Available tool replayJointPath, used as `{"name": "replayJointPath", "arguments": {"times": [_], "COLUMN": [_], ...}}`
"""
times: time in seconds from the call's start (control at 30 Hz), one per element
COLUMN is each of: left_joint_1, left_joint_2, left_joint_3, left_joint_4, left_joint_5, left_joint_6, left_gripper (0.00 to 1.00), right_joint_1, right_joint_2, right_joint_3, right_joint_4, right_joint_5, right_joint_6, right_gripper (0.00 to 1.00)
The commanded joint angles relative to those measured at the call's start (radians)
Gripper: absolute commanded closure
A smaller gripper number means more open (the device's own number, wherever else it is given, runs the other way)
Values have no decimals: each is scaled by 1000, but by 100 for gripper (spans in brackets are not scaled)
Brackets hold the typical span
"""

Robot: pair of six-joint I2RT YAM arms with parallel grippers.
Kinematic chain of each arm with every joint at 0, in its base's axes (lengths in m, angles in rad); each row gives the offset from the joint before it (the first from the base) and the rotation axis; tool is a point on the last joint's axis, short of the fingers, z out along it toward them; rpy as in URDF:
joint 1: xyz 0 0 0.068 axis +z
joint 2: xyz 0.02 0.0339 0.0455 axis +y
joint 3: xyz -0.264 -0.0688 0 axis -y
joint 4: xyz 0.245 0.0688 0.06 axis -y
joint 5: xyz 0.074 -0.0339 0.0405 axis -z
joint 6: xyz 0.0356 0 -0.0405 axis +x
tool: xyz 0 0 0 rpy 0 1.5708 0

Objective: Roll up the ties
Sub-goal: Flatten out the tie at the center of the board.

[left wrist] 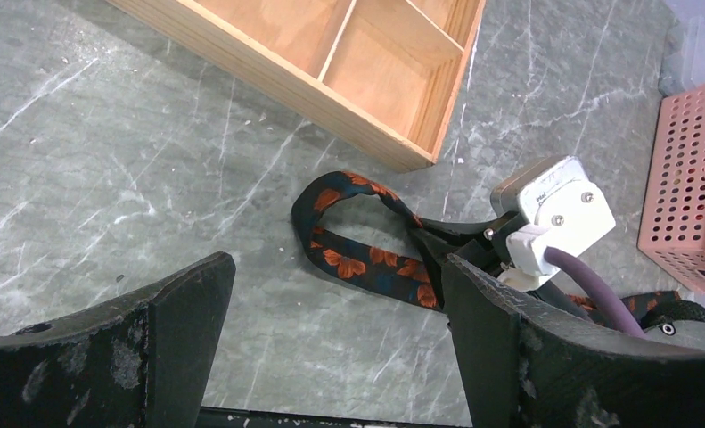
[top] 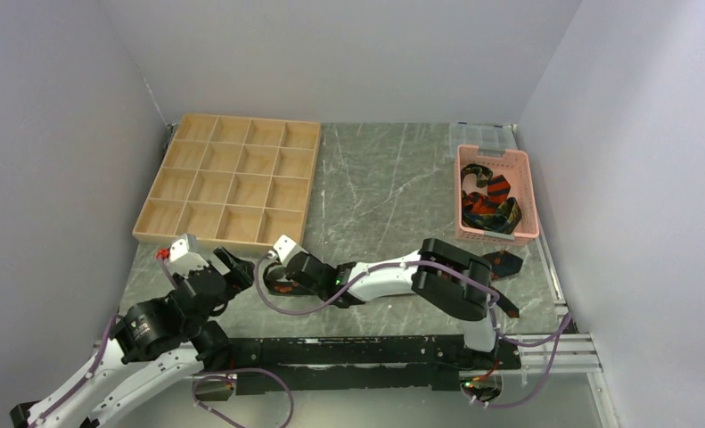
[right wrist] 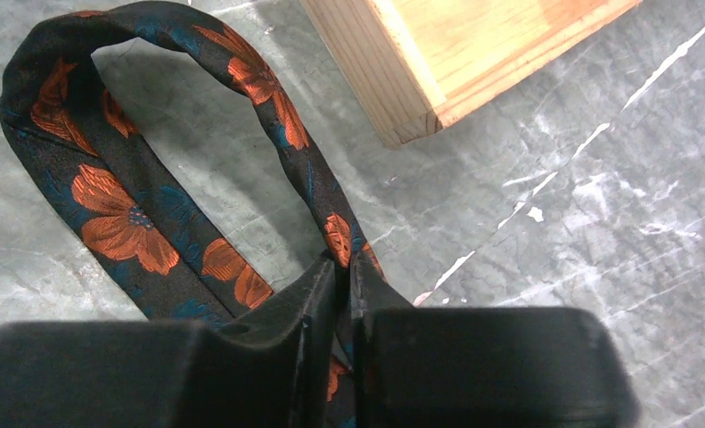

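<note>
A black tie with orange-red leaf blotches (right wrist: 108, 205) lies in a loop on the grey marble table, just in front of the wooden tray's near corner. My right gripper (right wrist: 344, 265) is shut on the tie where the loop's two strands meet. In the top view the right gripper (top: 277, 275) reaches far left, and the tie (top: 282, 288) is mostly hidden under the arm. My left gripper (left wrist: 340, 294) is open and empty, a short way left of the loop (left wrist: 366, 259). In the top view the left gripper (top: 234, 266) is close beside the right one. More striped ties (top: 487, 201) lie in the pink basket.
A wooden tray with several compartments (top: 233, 178) stands at the back left; its corner (right wrist: 402, 116) is close to the loop. The pink slotted basket (top: 525, 192) stands at the right by the wall. Side walls close in both sides.
</note>
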Motion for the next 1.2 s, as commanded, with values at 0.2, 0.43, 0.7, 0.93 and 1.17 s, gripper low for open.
{"name": "replayJointPath", "arguments": {"times": [0.2, 0.43, 0.7, 0.93, 1.17], "left_joint_1": [-3, -3, -2, -3, -3], "left_joint_2": [-2, -2, 40, 78, 68], "left_joint_3": [-4, -18, -11, -7, -26], "left_joint_4": [-19, -26, -106, -123, -102], "left_joint_5": [-19, -27, -76, -73, -61], "left_joint_6": [-26, -52, -177, -209, -208], "left_gripper": [7, 7, 7, 7, 7], "right_joint_1": [94, 173, 230, 249, 250], "right_joint_2": [-73, -83, -37, -6, -88], "right_joint_3": [-11, -42, -52, -47, -104], "right_joint_4": [33, 20, 15, 20, 20], "right_joint_5": [161, 330, 348, 353, 379], "right_joint_6": [-35, 6, 64, 79, 104], "right_gripper": [100, 100, 100, 89, 29]}}
